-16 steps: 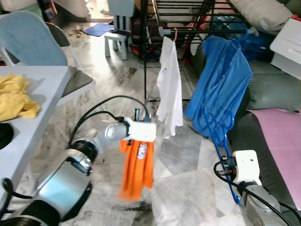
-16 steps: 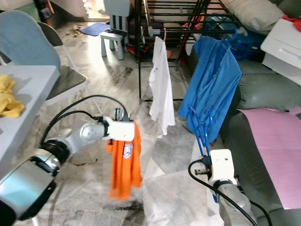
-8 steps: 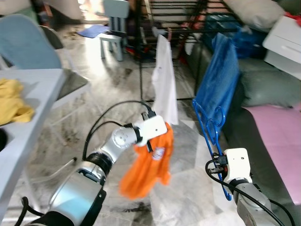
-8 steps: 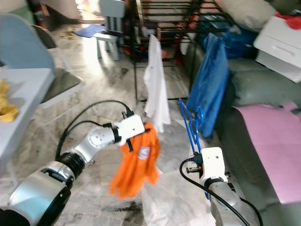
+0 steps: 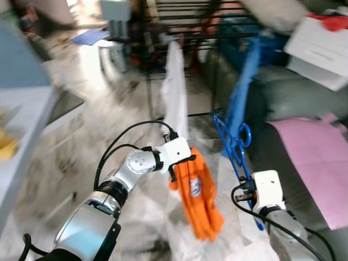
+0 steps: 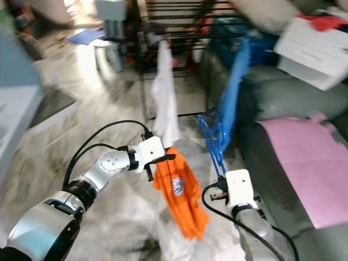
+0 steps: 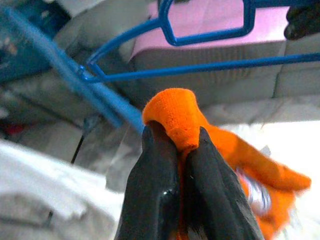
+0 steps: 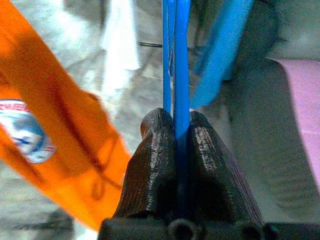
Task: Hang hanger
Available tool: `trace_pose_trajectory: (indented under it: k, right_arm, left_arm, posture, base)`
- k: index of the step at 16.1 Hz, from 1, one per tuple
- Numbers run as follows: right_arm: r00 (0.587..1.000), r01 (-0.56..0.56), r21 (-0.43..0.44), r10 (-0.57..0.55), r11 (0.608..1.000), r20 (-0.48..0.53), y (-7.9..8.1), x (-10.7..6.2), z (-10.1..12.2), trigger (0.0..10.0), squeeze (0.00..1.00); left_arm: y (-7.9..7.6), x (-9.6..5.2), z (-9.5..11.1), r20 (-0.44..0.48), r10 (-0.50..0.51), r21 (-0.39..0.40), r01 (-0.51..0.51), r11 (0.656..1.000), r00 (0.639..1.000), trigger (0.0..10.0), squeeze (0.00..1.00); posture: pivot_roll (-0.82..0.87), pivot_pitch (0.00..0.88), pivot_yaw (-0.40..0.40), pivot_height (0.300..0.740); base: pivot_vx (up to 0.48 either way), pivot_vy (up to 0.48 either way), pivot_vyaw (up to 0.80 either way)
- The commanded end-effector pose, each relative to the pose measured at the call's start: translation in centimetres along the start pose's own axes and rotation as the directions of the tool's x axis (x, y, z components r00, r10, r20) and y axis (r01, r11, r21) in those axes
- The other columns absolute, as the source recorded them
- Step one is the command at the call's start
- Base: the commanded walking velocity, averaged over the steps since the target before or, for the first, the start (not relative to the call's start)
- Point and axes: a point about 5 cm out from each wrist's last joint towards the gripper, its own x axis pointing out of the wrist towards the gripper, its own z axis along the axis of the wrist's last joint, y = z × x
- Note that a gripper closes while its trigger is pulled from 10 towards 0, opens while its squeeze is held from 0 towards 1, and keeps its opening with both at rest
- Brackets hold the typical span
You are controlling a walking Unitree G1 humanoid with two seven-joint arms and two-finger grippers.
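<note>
- The drying rack [image 5: 179,22] stands at the back; a white garment [image 5: 175,92] and a blue garment [image 5: 244,81] hang from it.
- The orange shirt [image 5: 198,198] hangs from the left gripper [image 7: 175,145], whose fingers are pinched tight on a fold of its cloth.
- The blue hanger [image 5: 234,144] stands upright just right of the shirt, its lower end clamped in the right gripper [image 8: 176,125].

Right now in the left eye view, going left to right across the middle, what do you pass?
Grey table edge → left gripper pinching the orange T-shirt → blue plastic hanger held by the right gripper → pink mat on the dark sofa.
</note>
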Motion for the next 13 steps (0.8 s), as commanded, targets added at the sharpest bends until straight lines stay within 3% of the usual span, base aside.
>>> trace_pose_trajectory:
  k: [1, 5, 11, 13]
  right_arm:
    - [1.0, 0.002, -0.005, -0.002, 1.0, 0.009, -0.16, 0.09, 0.2, 10.0, 0.0]
    - [1.0, -0.003, -0.011, 0.003, 1.0, 0.001, 0.02, 0.12, -0.06, 10.0, 0.0]
    - [1.0, -0.006, 0.0, 0.006, 1.0, -0.003, 0.21, 0.09, -0.27, 10.0, 0.0]
    - [1.0, -0.005, 0.007, 0.005, 1.0, -0.002, 0.18, 0.09, -0.3, 10.0, 0.0]
  left_arm:
    - [0.24, 0.28, 0.95, 0.039, -0.008, 0.022, 0.008, 1.0, 0.999, 10.0, 0.0]
    - [-0.11, 0.3, 0.84, 0.036, -0.038, 0.026, 0.038, 0.999, 0.999, 10.0, 0.0]
    - [0.37, 0.1, 0.85, 0.023, -0.011, 0.054, 0.01, 0.999, 1.0, 10.0, 0.0]
    - [0.6, 0.05, 1.24, 0.017, -0.023, 0.145, 0.02, 0.989, 1.0, 10.0, 0.0]
  posture:
    - [-0.04, 0.0, -0.043, 0.74]
    - [-0.04, 0.0, -0.041, 0.74]
    - [-0.04, 0.0, -0.042, 0.74]
    - [-0.04, 0.0, -0.045, 0.74]
  base:
    - [0.262, 0.0, -0.79]
    - [0.129, 0.0, -0.68]
    - [0.0, 0.0, 0.0]
    - [0.0, 0.0, 0.0]
